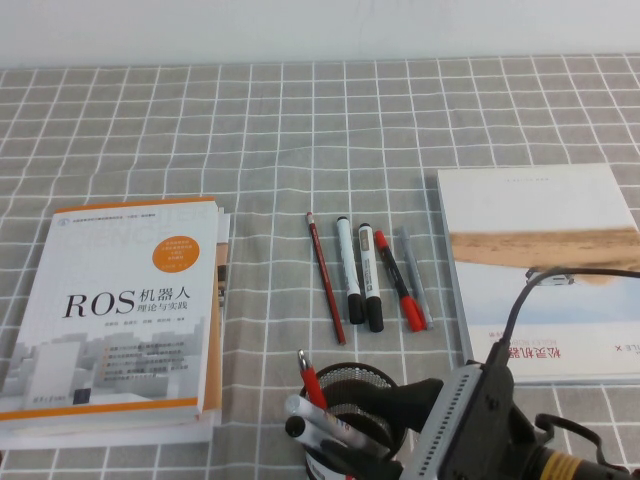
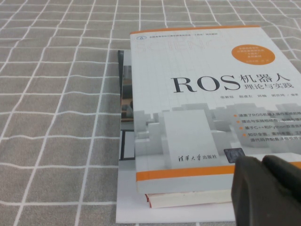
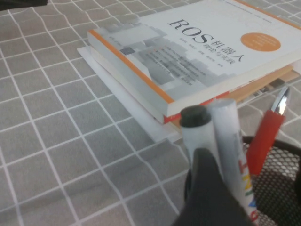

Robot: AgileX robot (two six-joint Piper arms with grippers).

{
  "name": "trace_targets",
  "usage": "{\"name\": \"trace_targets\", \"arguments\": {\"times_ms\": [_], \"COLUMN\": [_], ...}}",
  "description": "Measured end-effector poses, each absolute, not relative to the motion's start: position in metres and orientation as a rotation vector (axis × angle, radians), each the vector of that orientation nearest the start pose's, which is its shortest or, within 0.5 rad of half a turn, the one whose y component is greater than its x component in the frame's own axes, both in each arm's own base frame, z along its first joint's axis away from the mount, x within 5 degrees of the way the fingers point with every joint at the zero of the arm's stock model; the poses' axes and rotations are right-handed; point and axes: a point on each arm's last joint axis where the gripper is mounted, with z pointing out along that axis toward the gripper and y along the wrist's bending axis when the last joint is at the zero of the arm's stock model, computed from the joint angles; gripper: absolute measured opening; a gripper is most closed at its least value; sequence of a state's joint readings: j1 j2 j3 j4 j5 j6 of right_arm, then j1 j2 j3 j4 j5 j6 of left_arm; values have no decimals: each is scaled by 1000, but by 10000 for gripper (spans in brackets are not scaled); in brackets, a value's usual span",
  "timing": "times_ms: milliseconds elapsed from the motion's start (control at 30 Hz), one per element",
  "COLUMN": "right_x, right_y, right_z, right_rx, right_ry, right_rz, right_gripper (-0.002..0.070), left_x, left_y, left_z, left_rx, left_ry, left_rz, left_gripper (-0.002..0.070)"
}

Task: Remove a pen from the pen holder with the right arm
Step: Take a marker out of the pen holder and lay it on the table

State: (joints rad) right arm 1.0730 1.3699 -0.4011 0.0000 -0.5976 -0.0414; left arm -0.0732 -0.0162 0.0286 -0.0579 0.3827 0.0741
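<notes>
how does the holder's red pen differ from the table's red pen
The holder's red pen stands tilted; the table's red pen lies flat. The holder's red pen is partly hidden; the table's red pen shows whole. Both are red. Right gripper open at the holder; left gripper shut by the ROS book.

Two white markers [image 1: 310, 418] and a red pen [image 1: 311, 380] crowded your right gripper [image 1: 370, 430] at the pen holder [image 1: 350, 372]. Loose pens [image 1: 365, 275] lay ahead of the claw. The ROS book stack [image 1: 120, 310], ahead of the left gripper [image 2: 265, 188], and a white book [image 1: 545, 260] flanked it, with bare cloth [image 1: 270, 300] passable between.
</notes>
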Motion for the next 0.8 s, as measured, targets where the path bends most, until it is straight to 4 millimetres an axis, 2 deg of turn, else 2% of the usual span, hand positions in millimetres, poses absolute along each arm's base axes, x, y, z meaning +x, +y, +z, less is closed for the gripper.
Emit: {"name": "trace_targets", "arguments": {"times_ms": [500,800], "right_x": [114,115], "right_y": [217,231], "right_z": [201,212], "right_rx": [-1002,-1027], "right_ry": [1662,1707], "right_rz": [778,778], "right_gripper": [335,335], "left_x": [52,52], "left_y": [-6,-6], "left_z": [170,170], "left_rx": [103,103], "left_ry": [1876,1876], "left_rz": [-57,-57], "left_gripper": [-3,-3]}}
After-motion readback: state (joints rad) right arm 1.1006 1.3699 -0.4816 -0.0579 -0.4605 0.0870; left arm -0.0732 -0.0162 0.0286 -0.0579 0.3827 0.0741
